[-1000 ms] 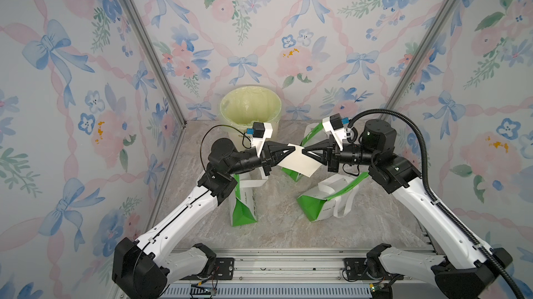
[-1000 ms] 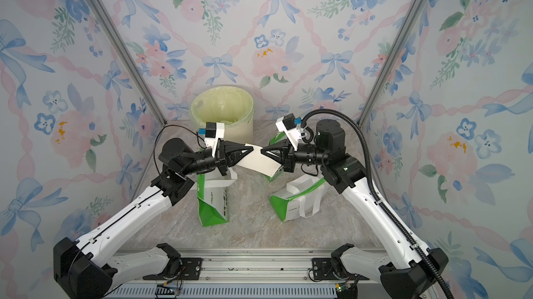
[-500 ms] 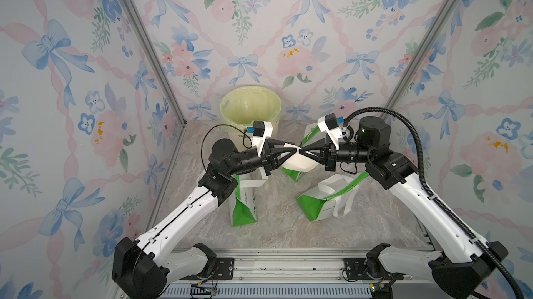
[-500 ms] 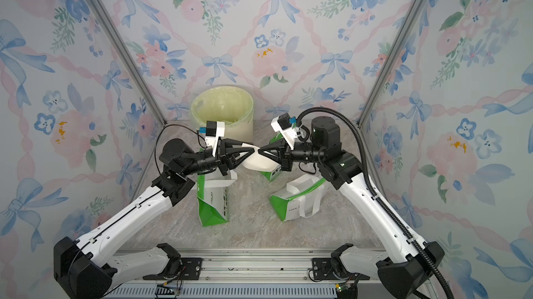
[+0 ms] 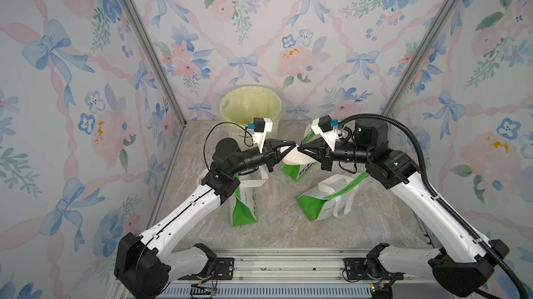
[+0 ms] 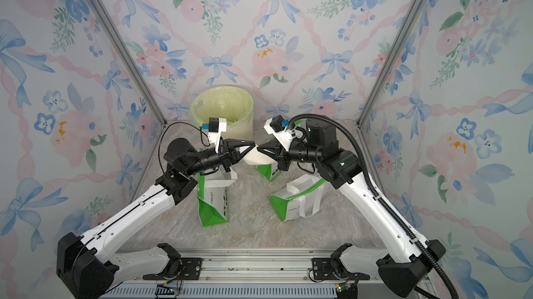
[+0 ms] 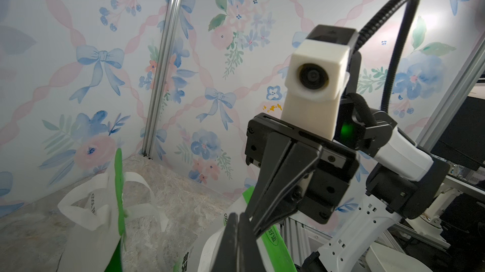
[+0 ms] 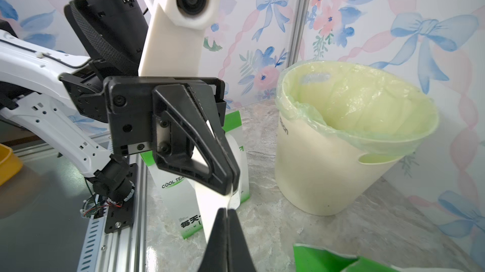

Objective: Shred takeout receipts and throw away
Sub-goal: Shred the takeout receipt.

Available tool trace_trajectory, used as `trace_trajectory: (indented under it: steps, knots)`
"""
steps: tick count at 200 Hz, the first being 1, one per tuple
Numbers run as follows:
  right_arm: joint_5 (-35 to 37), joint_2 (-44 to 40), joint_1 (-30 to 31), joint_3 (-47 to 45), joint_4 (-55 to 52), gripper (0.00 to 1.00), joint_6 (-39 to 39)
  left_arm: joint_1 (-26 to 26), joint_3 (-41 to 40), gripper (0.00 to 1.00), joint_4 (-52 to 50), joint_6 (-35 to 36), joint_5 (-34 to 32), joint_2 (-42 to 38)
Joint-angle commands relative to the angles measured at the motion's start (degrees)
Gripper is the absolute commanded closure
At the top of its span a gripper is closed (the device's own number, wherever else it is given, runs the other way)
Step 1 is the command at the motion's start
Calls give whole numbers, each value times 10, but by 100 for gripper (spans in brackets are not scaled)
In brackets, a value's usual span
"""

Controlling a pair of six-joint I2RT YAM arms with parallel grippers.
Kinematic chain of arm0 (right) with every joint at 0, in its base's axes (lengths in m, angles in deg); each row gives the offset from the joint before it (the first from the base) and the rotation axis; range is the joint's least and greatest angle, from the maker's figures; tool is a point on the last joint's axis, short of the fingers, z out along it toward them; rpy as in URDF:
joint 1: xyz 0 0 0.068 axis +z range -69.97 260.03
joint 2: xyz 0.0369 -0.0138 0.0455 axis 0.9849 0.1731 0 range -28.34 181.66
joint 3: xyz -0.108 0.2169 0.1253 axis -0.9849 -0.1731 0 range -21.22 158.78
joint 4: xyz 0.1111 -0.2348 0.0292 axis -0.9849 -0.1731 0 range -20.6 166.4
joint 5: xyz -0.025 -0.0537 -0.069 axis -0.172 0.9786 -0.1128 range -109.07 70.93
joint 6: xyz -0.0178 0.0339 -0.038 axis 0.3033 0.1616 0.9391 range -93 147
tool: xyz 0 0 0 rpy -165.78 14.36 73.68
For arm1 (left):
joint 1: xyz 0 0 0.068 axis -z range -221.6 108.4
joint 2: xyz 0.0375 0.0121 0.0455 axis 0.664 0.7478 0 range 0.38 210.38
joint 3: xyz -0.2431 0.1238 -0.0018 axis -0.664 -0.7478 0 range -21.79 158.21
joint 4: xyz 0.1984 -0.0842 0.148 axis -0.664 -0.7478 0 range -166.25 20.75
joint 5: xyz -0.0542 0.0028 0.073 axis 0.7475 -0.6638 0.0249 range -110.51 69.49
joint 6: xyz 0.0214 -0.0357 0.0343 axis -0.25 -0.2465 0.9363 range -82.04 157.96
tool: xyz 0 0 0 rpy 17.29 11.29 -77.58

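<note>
Top views both show the left gripper (image 5: 294,146) now clamped on one edge of the takeout receipt (image 5: 292,158); half a second ago its jaws stood apart around that edge, so this second hold is newly made. The receipt, then a flat sheet stretched between the arms, now sags in a white loop; it hangs in the air above the table (image 5: 274,225), between the two tools. The right gripper (image 5: 302,149) is pinched on the opposite edge, as before; the two sets of tips have closed in and stand almost tip to tip.

Judgement: both holds are set, so the tearing stroke can begin; no tear shows yet.

Surroundings, left to right:
- upright bag (image 5: 243,205): stands under the left forearm; well below the receipt.
- bin (image 5: 245,104): lined, at the back wall; just behind the left wrist.
- rear bag (image 5: 295,169): sits below the hanging loop; falling scraps may land on it rather than in the bin.
- toppled bag (image 5: 323,201): lies under the right arm; its handles are clear of the jaws.
</note>
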Motion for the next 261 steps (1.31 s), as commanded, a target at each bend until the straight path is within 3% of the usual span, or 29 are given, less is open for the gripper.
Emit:
trace_trajectory:
  steps: [1,46,97,183,261]
  knots:
    - [102,-15,31,4,-11,100,85,18,-14,100,9,-35,-60,-11]
    - [211,-52,72,-35,58,100,174,32,-37,100,7,-88,-139,-21]
    - [225,-80,102,-49,82,100,215,33,-36,100,-7,-107,-189,-11]
    - [303,-77,179,-32,27,100,316,31,-26,100,-32,-110,-215,1]
    - [424,-57,288,2,-58,100,483,27,-4,100,-69,-99,-240,7]
